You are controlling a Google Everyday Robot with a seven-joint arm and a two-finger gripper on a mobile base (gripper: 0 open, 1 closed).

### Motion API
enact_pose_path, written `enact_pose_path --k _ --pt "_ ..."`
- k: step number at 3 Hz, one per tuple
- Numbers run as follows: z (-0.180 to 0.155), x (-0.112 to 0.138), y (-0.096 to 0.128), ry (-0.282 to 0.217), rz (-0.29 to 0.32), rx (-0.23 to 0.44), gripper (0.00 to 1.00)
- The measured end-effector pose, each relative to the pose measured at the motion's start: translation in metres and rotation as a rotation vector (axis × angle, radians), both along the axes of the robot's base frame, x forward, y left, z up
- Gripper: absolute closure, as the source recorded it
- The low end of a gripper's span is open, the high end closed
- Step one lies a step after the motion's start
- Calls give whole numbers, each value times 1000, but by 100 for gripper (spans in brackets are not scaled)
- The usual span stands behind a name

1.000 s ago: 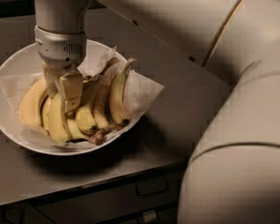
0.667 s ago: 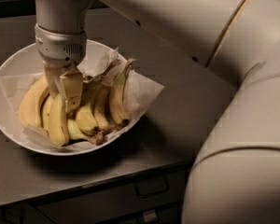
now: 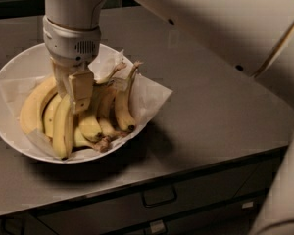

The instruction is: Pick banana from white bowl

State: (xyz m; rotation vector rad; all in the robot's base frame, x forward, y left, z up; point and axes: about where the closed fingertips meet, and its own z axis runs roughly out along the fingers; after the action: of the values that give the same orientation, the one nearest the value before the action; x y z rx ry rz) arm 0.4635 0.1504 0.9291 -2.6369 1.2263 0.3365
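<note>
Hanging straight down into the white bowl (image 3: 10, 82), the gripper (image 3: 71, 96) sits in among the fruit, just left of the bowl's middle. Over the last second very little has changed. The wrist above it has drifted a touch to the right and perhaps slightly upward. The bowl, the crumpled paper (image 3: 149, 94) lining it and the other bananas (image 3: 121, 109) lie just where they did. I read that as a grasp being settled, or a lift only just starting, not a finished pick. Nothing has left the bowl.

The banana (image 3: 62, 129), long and pale yellow, lies in the left half of the bowl. It runs from under the gripper toward the near rim, its far end tucked in at the jaws and its near end resting on the paper. So the jaws stand over its far end, touching it or nearly so, with the other bananas close on either side. Whether the jaws are clamped on it or only straddling it I cannot tell, because the wrist and the gripper's front face hide the gap.

The bowl stands on the left part of the grey table (image 3: 220, 111), near its front edge and above a drawer (image 3: 159, 197). The next move, as I judge it, calls for a slow, straight lift, watching that neighbouring fruit and paper do not come up too.
</note>
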Motion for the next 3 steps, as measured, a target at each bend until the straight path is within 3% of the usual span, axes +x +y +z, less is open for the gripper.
enact_pose_path --k 1,3 --pt "7 -2 -23 -55 -26 78 100" --pt "24 11 -83 -244 -147 293 100"
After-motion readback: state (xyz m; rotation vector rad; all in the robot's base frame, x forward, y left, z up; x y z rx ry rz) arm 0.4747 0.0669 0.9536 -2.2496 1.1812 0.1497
